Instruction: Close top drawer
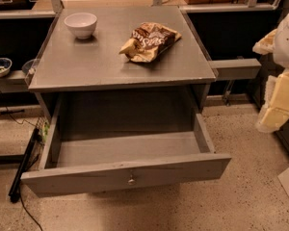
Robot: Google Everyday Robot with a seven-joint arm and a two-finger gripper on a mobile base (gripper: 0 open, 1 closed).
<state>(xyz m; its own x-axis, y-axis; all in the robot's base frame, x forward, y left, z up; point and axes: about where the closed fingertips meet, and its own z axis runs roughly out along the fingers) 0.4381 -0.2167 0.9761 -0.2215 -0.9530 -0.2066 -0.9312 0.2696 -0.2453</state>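
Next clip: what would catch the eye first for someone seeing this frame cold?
The top drawer stands pulled far out of the grey cabinet, nothing visible inside, its round knob at the front's centre. On top of the cabinet sit a white bowl at back left and a crumpled snack bag right of it. The gripper hangs at the view's right edge, apart from the drawer.

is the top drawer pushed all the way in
No, the top drawer is pulled far out, and the gripper hangs off to its right, not touching it.
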